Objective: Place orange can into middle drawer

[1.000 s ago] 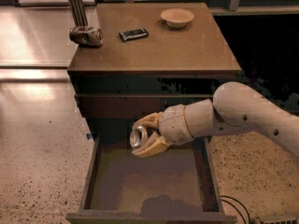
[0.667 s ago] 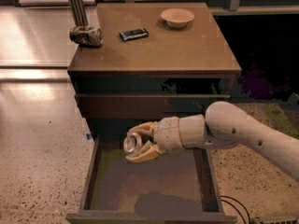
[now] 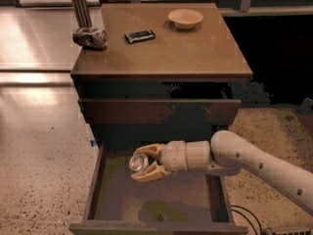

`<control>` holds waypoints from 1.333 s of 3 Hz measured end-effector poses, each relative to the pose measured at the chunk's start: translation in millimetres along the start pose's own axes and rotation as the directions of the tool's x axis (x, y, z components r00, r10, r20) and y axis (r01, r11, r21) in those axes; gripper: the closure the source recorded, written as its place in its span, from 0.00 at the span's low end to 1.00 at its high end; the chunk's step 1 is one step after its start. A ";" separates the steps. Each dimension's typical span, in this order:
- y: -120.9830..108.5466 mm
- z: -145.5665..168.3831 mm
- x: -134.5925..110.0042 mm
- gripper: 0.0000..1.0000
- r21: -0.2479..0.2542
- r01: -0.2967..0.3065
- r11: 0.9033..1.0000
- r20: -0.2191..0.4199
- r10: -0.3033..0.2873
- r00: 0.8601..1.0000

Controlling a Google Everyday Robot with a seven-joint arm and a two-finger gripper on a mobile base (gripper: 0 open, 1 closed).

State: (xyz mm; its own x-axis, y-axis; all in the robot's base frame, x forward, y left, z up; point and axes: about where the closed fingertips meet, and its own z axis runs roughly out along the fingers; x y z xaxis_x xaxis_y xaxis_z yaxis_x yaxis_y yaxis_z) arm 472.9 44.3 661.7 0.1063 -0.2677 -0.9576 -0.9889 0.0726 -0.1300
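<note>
So the cream two-finger gripper (image 3: 143, 163), clamped on the small golden-orange drink can (image 3: 137, 162), has slid lower and further left, now hanging inside the open dark-brown wooden middle drawer (image 3: 94, 186) just above its floor, so release looks close.

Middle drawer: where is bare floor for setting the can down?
The middle drawer floor is bare from wall to wall. The tool, shut on the orange can, hangs over its back-left part, the only crowded spot. The front and right are freest.
</note>
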 end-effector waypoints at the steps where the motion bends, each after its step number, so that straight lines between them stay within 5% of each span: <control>1: 1.8 4.5 24.3 1.00 -0.009 -0.010 1.000 -0.018 0.010 1.000; 2: -5.1 9.0 69.9 1.00 -0.025 -0.013 1.000 -0.035 0.013 0.999; 4: -23.0 22.4 161.4 1.00 -0.023 -0.072 0.997 0.098 0.073 0.992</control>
State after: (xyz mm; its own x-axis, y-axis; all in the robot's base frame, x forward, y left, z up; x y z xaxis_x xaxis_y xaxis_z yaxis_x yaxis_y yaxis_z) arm 515.1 20.9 504.4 0.0430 -0.1665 -0.9851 -0.9961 0.0693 -0.0552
